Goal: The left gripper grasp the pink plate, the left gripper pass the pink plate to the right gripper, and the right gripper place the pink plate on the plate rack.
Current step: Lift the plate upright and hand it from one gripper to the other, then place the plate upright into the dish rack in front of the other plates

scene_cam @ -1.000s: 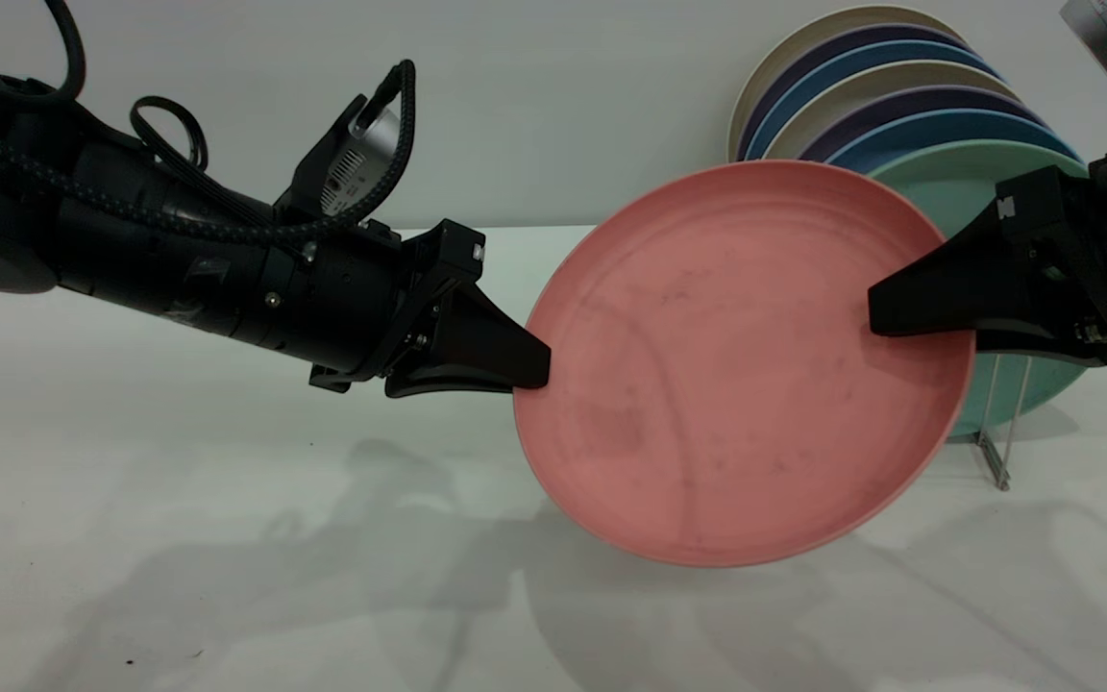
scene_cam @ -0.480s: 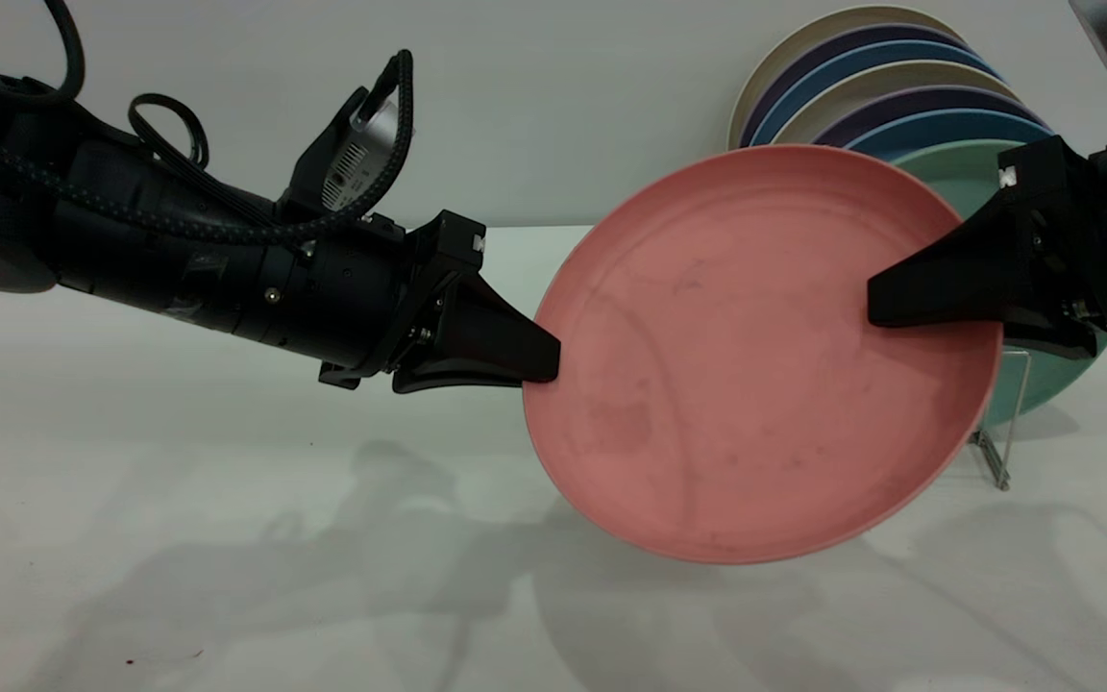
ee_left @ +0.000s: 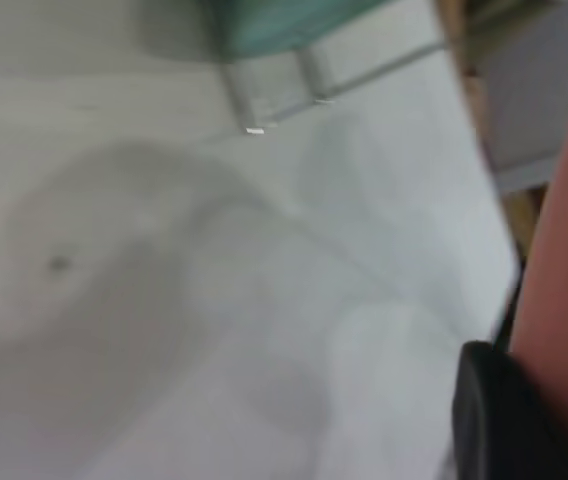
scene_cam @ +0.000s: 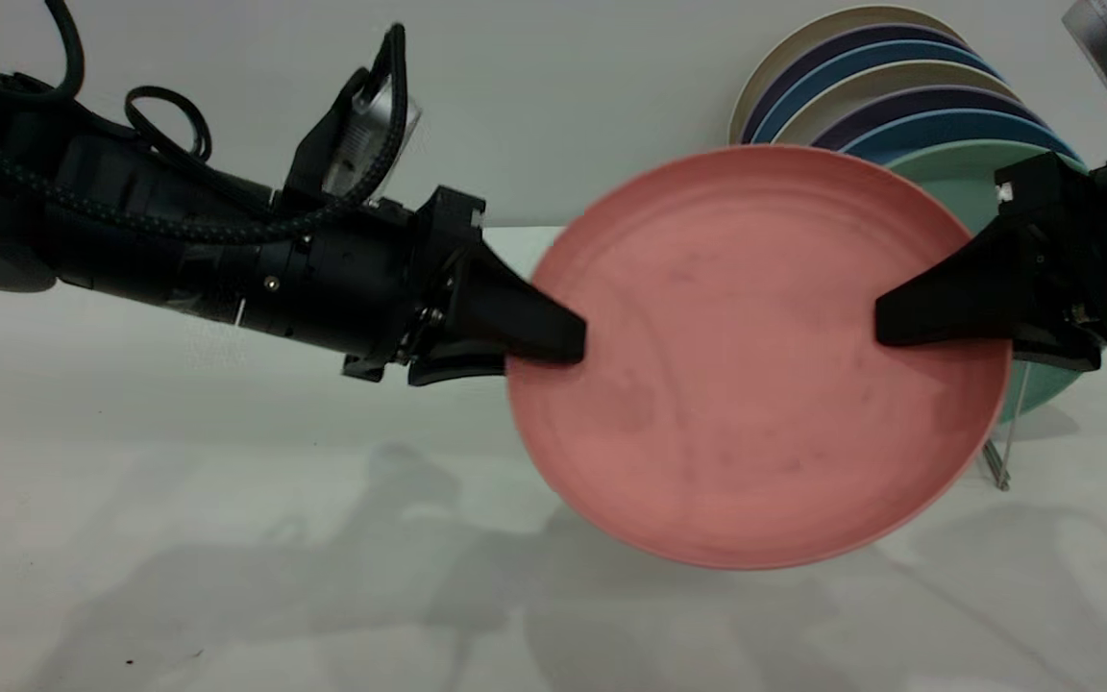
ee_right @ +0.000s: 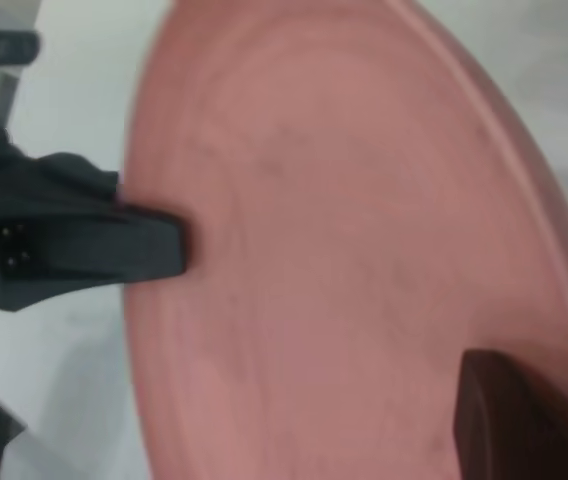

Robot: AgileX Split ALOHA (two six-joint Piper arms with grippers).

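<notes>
In the exterior view, the pink plate [scene_cam: 760, 356] hangs in the air between the two arms, tilted with its face toward the camera, clear of the white table [scene_cam: 227, 538]. The left gripper [scene_cam: 553, 351] is loosening around the plate's left rim, one finger lying across the face; a second ago its tips sat right at the edge, and now they reach further in over the rim. The right gripper [scene_cam: 885, 322] has just closed on the opposite rim, having been about half open before. The plate has risen a little and drifted toward the right arm — so the handover looks to be at its double-hold stage, with the left release just beginning. Behind the plate stands the plate rack [scene_cam: 1000, 452], its thin wire showing at the lower right, holding a mint-green plate [scene_cam: 947, 173] in front of a row of blue, purple and cream ones.

The left wrist view shows the pink rim at one edge with a dark fingertip [ee_left: 499, 420] against it, and the table, rack wire and green plate beyond.

The right wrist view shows the plate's face filling the picture, the right arm's own finger pressed on the near rim, and the left gripper [ee_right: 169, 250] around the far rim — the right grip has closed, while the left is opening.
</notes>
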